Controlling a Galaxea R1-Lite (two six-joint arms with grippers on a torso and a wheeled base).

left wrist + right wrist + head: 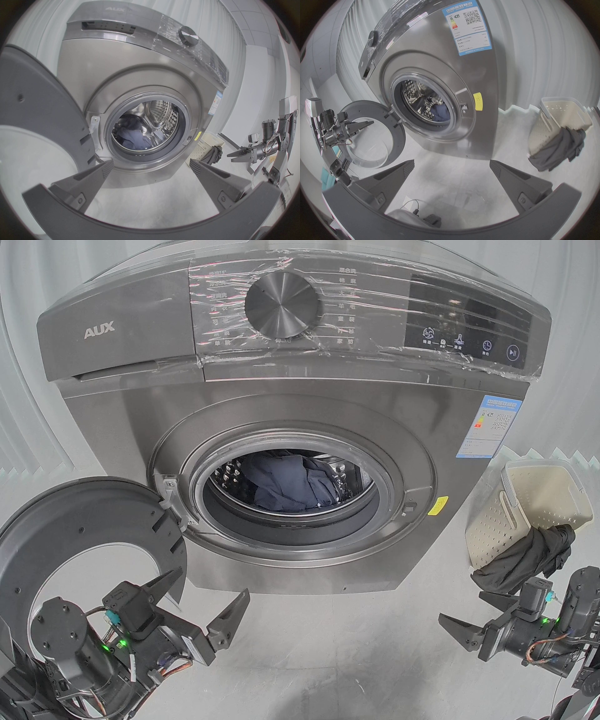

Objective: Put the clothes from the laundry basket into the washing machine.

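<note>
Grey jaws are seen spread wide on the left gripper (pixel 209 587), and nothing is held between them; it is held low above the pale floor (pixel 325 640), just in front of the open door (pixel 69 515) of the washing machine (pixel 125 421). The right gripper (pixel 464 607) is likewise opened wide and empty, and is held low at the robot's right, near a dark grey garment (pixel 525 555). That garment is draped over the near rim of the laundry basket (pixel 544 490), with its lower end lying on the floor. The basket, cream and perforated, is set upright on the floor just beside the machine's right side. The round door is swung fully open to the machine's left on its hinge. Inside the steel drum, a dark blue garment (pixel 287 480) is seen lying bunched toward the back. On the machine's front, a small yellow sticker (pixel 437 505) is placed to the right of the drum opening, and a blue and white label (pixel 489 426) above it. The control panel and its round dial (pixel 282 304) are covered with clear plastic film.
</note>
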